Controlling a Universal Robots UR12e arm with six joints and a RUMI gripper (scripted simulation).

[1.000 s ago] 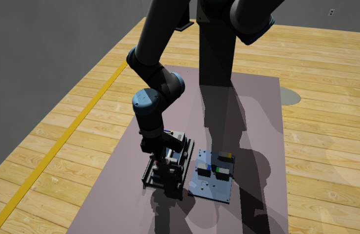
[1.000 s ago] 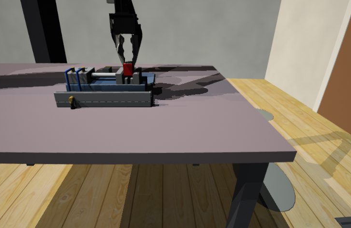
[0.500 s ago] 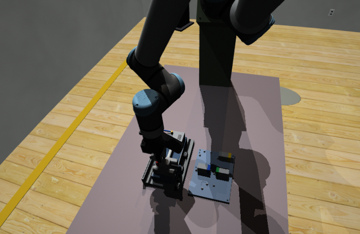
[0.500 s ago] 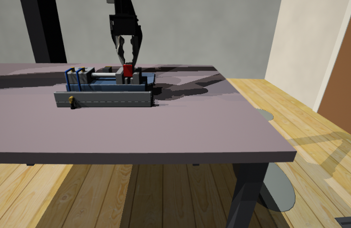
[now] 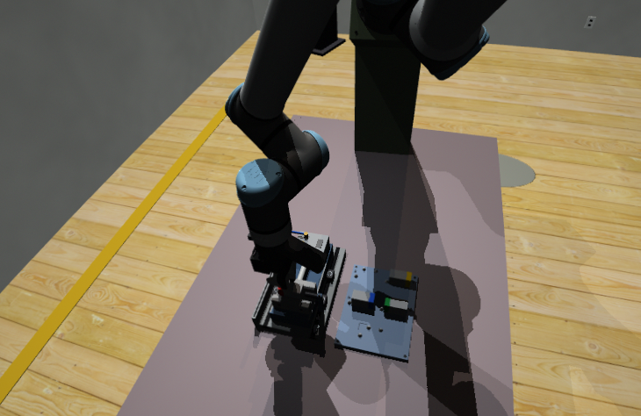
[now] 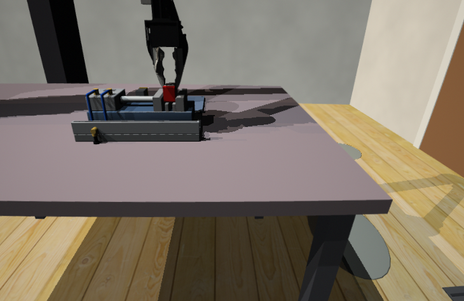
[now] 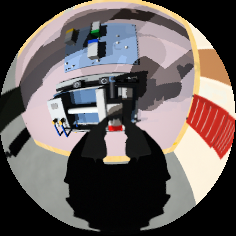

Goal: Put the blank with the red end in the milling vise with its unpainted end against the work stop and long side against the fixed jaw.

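Observation:
My gripper (image 6: 168, 85) is shut on the red-ended blank (image 6: 168, 93) and holds it in the gap between the vise jaws. Its red end faces the exterior view and shows in the wrist view (image 7: 115, 128) between my fingertips. The vise (image 6: 140, 106) has a hosed block (image 6: 104, 100) with blue hoses at the left, a moving jaw (image 6: 157, 100) left of the blank and the fixed jaw (image 6: 180, 101) right of it. The blank sits low between the jaws; I cannot tell whether it rests on the bars. In the top view my gripper (image 5: 286, 289) hides most of the blank. The work stop is hidden.
A blue plate (image 5: 378, 311) right of the vise carries three other blanks, one with a blue end (image 5: 363, 298), one with a green end (image 5: 396, 306) and one with a yellow end (image 5: 400, 277). A grey rail (image 6: 136, 130) runs along the vise front.

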